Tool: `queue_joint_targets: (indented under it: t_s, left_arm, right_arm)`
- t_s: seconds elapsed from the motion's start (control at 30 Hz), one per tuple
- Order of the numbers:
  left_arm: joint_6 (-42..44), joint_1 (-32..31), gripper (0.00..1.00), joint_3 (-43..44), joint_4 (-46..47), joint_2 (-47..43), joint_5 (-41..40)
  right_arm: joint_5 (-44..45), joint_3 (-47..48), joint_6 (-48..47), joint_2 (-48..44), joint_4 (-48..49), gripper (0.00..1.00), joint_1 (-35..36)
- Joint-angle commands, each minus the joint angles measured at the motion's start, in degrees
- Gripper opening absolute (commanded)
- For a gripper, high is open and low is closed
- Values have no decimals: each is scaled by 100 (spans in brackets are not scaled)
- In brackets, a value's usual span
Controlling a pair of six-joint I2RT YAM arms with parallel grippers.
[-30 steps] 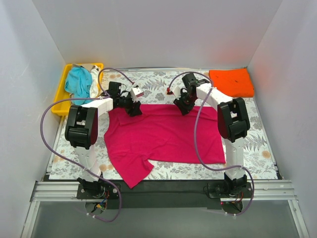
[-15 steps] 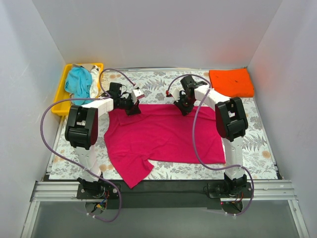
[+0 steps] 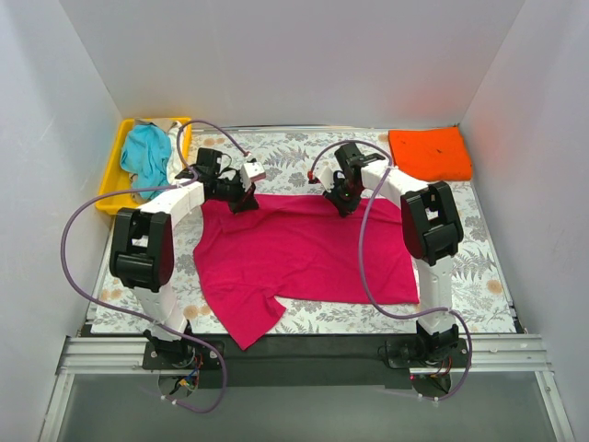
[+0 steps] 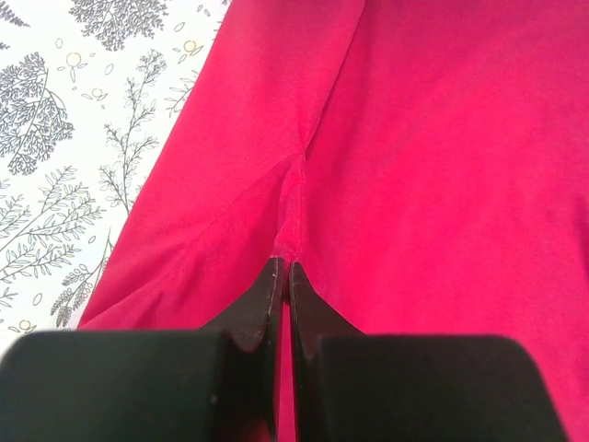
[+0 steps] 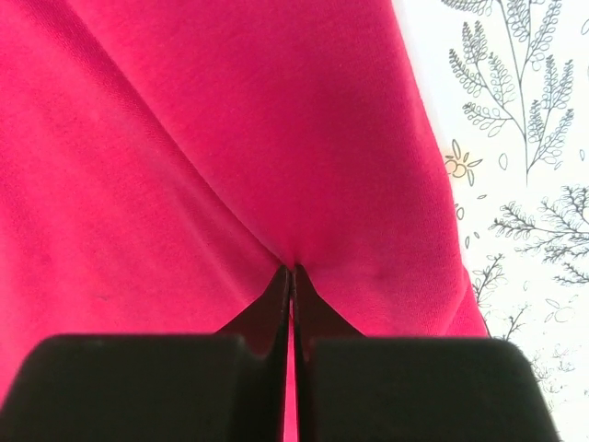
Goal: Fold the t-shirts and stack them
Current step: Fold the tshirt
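Cloth at the near edge had not moved. The pointed flap of the magenta-pink t-shirt (image 3: 304,253) reached over the front rim of the table (image 3: 479,267) just as it did one second before, and the broad body of the shirt lay spread flat in the middle, between the two arms.

Farther back, at the far edge of the shirt, the change was small but clear. The left arm (image 3: 140,249) had swung its elbow outward, toward the left side, and the left pincer (image 4: 283,267) had crept a little farther away along that edge. The right pincer (image 5: 292,272) had shifted hardly at all.

In both wrist views the fingers were pressed together with a thin ridge of pink cloth caught between the tips — each pincer was pinching the shirt, the left one at the end of a seam. The cloth around them was puckered only slightly. So I judge that the far edge was gripped but lifted only at the left so far, and that the fold toward the near side was about to begin rather than under way.

Beyond the shirt, the orange t-shirt (image 3: 430,153) lay folded in the far right corner, well apart. The teal t-shirt (image 3: 145,153) and the white t-shirt (image 3: 174,149) were bunched in the yellow tray (image 3: 114,175) at the far left, not yet folded.
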Motion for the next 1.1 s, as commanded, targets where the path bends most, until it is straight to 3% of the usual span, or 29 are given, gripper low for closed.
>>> queue_joint_targets:
  t_s: [0.0,0.07,0.27,0.47,1.07]
  left_arm:
    - [125,-31,0,-99,-328,-387,172]
    - [126,-31,0,-143,-346,-422,163]
    - [90,-40,0,-144,-346,-379,145]
    - [82,-48,0,-82,-355,-300,93]
    - [205,-198,0,-222,-1049,-528,-109]
  right_arm:
    - [26,-48,-30,-310,-58,1,29]
    - [35,-48,5,-336,-49,14,30]
    - [114,66,76,-275,-40,16,29]
    - [114,206,76,-284,-49,1,21]
    - [35,-242,-109,-644,-75,1,29]
